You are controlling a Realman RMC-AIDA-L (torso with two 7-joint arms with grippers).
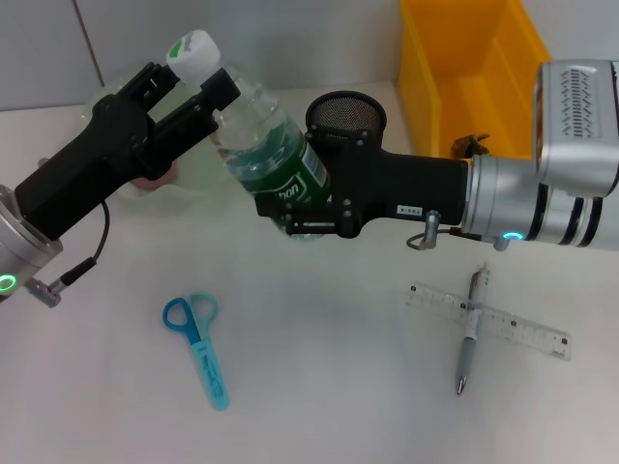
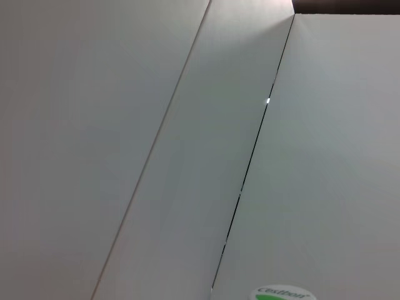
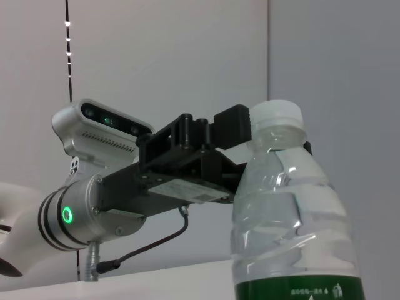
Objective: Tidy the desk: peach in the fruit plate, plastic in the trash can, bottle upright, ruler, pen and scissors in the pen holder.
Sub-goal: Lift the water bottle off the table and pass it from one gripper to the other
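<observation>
- The bottle (image 1: 271,145) is off the table, held by the right gripper alone at about 11 o'clock from the middle of the head view, its white cap (image 1: 191,50) pointing up toward 10 o'clock.
- The right gripper (image 1: 308,198) is pinched on the bottle's green-labelled lower half; the left gripper (image 1: 193,97) is at the neck just under the cap, its fingers set either side of it. The right wrist view shows the left gripper (image 3: 240,134) at the neck, but not yet closed on the bottle.
- The step in hand looks like standing the bottle up. To do it well, I would have one gripper carry the weight and the other only steady the neck, so the thin plastic does not buckle.
- Swing the base down until the cap points straight up, then lower it onto bare table (image 1: 319,387) clear of the scissors (image 1: 201,348) at 7 o'clock.
- Keep it away from the pen holder (image 1: 345,114) just behind the right gripper, and from the fruit plate (image 1: 198,169) at 10 o'clock.
- Let go only once the base sits flat; free the neck last.
- Pen (image 1: 470,329) and ruler (image 1: 488,321) lie crossed at 4 o'clock, not yet put away.
</observation>
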